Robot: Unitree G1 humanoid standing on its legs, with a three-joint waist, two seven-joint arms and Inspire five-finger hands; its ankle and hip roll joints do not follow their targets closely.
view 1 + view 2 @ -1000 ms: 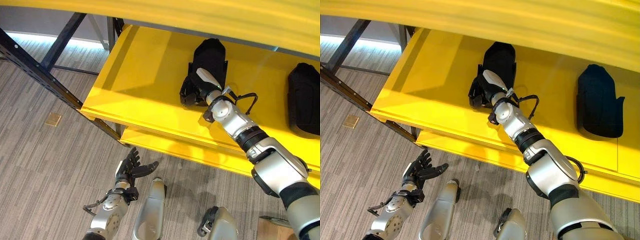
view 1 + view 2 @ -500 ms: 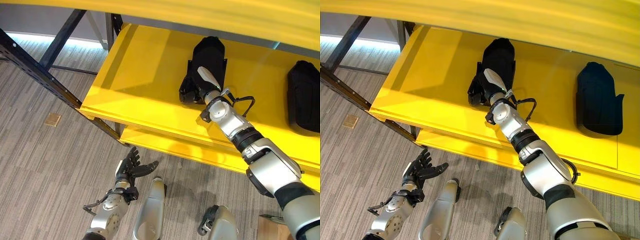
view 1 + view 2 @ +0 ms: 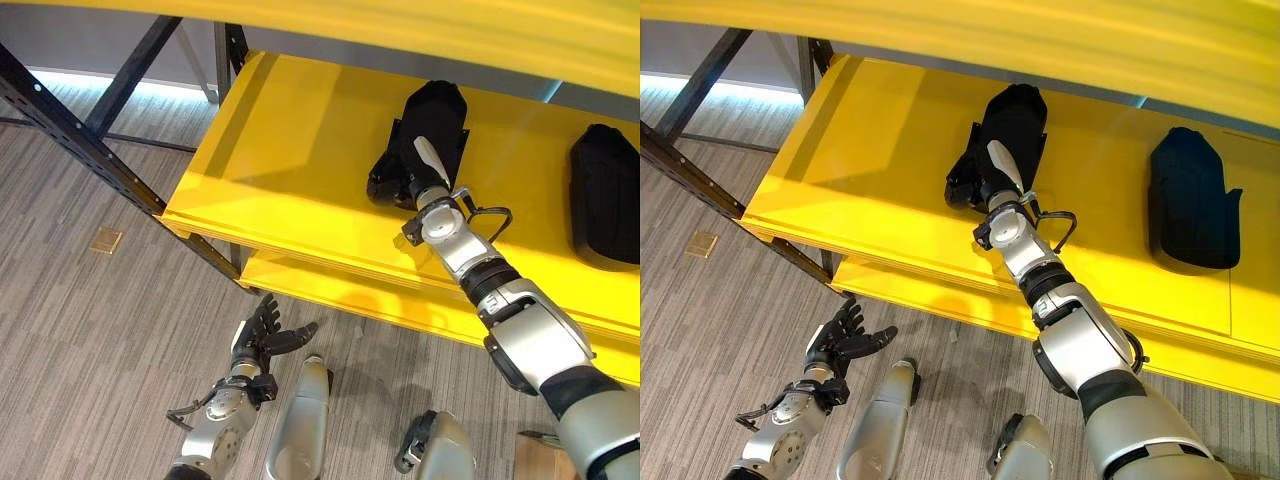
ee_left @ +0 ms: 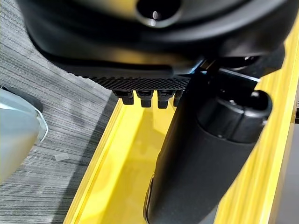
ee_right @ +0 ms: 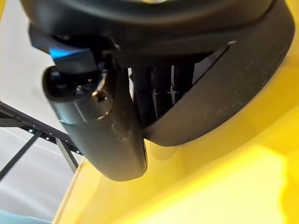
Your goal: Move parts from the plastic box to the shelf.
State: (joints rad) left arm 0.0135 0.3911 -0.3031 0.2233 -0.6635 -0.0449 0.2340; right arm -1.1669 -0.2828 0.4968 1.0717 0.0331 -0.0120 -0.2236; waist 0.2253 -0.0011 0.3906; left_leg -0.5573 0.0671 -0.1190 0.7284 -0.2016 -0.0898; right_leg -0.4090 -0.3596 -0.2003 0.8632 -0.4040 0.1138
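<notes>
Gripping a black, rounded part (image 3: 432, 120) on the yellow shelf (image 3: 290, 150): right hand (image 3: 398, 182).

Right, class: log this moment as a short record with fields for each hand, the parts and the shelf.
right hand: on the shelf, fingers curled on the left part
left hand: low over the floor, open, holding nothing
left part: black, lying on the shelf
right part: black, lying on the shelf, untouched
shelf: yellow, dark metal frame

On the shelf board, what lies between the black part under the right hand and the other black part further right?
Nothing: in the left eye view, bare yellow shelf separates the black part under the right hand from the other black part.
</notes>
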